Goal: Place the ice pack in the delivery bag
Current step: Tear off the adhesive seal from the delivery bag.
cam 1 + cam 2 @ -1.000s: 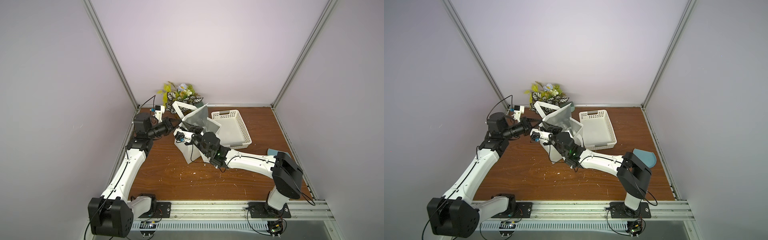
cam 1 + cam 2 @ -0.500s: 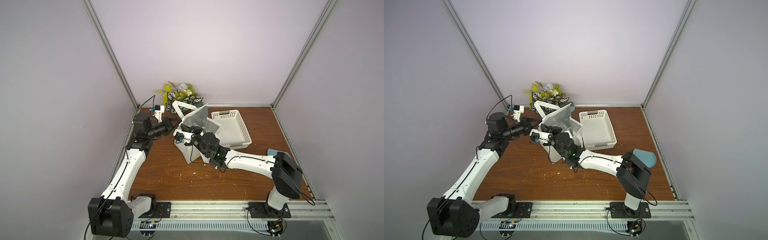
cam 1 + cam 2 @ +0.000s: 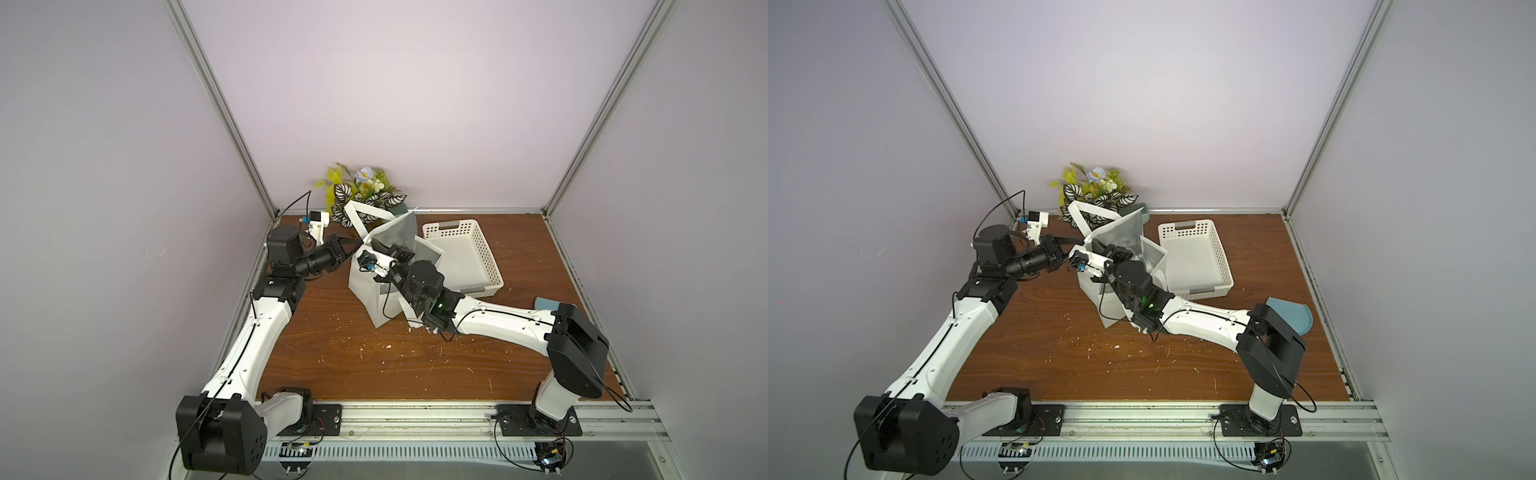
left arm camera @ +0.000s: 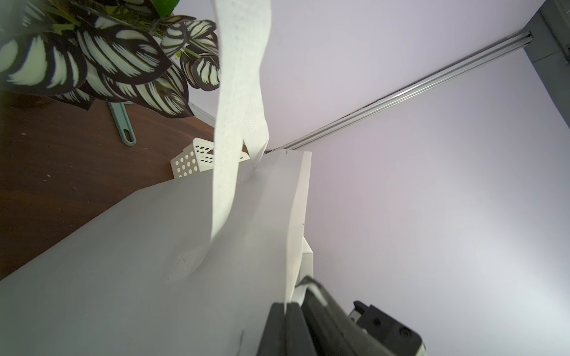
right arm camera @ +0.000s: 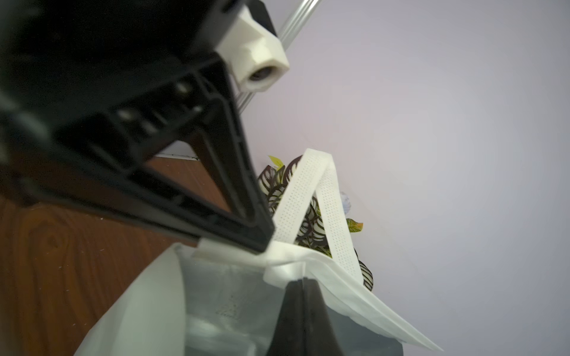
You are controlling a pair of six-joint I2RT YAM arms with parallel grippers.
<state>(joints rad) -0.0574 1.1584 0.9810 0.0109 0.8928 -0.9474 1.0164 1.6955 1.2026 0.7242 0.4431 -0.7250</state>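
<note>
White, silver-lined delivery bag (image 3: 370,286) stands open; left end effector (image 4: 285,305) and right end effector (image 5: 303,283) clench its rim.

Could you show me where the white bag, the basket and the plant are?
bag (image 3: 365,291): in a top view, on its white side wall.
basket (image 3: 457,259): in a top view, on its bare floor.
plant (image 3: 341,194): in a top view, on a striped leaf.

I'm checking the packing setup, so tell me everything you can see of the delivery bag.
The delivery bag is a white, boxy soft tote with a perforated strap handle and silver foil lining. It stands open on the wooden table beside the basket, its flap raised. The left hand and right hand each pinch its top rim.
</note>
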